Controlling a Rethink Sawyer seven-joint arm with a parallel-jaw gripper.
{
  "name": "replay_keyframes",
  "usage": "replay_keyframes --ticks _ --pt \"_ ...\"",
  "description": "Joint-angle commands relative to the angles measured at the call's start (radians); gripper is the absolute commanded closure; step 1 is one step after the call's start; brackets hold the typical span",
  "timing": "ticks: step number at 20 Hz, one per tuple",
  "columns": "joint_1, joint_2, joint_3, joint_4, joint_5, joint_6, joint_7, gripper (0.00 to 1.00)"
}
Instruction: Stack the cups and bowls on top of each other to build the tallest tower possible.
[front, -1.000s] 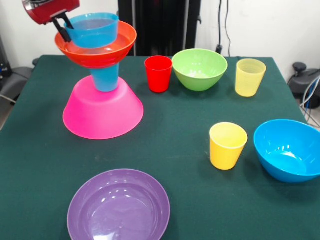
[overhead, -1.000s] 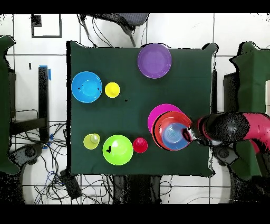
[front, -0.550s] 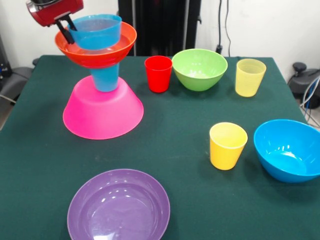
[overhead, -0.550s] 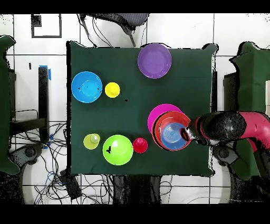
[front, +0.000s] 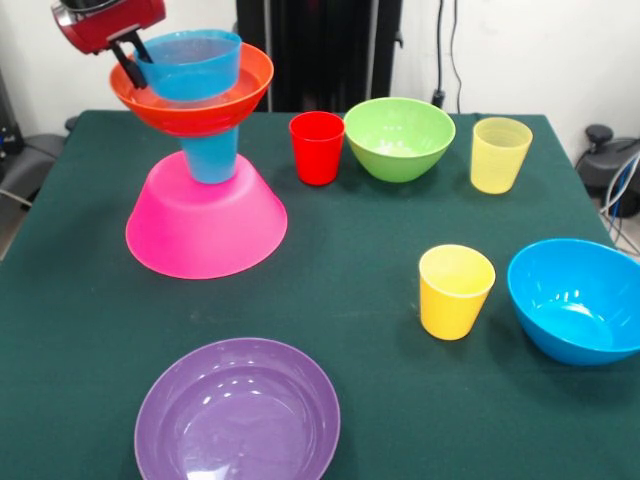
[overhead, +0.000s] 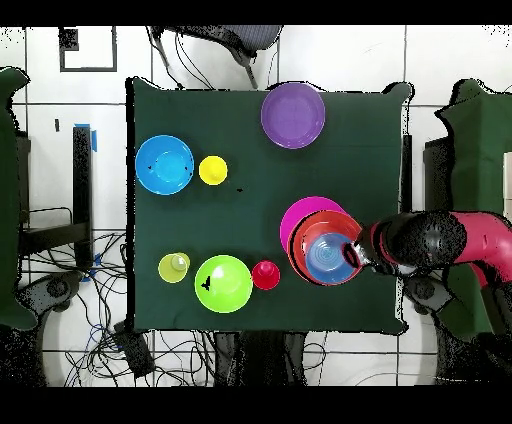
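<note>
Nearest the camera and well apart from the claw, a large glossy purple plastic bowl (front: 238, 416), upright and shallow. Further back to the side, an opaque yellow plastic tumbler (front: 455, 291) just beside a medium glossy blue bowl (front: 578, 299), both upright. Closer under the claw, the tower (front: 200, 150): a large pink glossy bowl (front: 205, 222) turned upside down as base, an upturned blue plastic cup (front: 211, 156) on it, a wide orange glossy bowl (front: 192, 93) upright on that, and a small translucent blue bowl (front: 190, 62) seated inside at the top. Red-and-black claw (front: 130, 58) at that small bowl's rim, thin black fingers (front: 126, 64) straddling the wall and seemingly pinching it. Beside the tower, a red plastic tumbler (front: 317, 147), a medium green glossy bowl (front: 399, 137) and a pale translucent yellow tumbler (front: 500, 153) in a row. Dark green cloth-covered table (front: 340, 280); white wall, black post and cables behind; pale tiled floor (overhead: 200, 55) around. Against half a second ago, hardly any change: small bowl and claw in nearly the same spot.
</note>
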Motion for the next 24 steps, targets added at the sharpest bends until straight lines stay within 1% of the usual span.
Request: replay_keyframes --ticks 1,18,19,24 --pt "0.055 0.015 -0.055 -0.008 -0.074 -0.034 -0.210 1.00" --pt "0.058 0.015 -0.059 -0.007 -0.071 -0.042 -0.189 1.00" --pt "0.057 0.015 -0.059 -0.005 -0.070 -0.044 -0.188 0.00" --pt "0.056 0.017 -0.057 -0.004 -0.068 -0.046 -0.188 0.00"
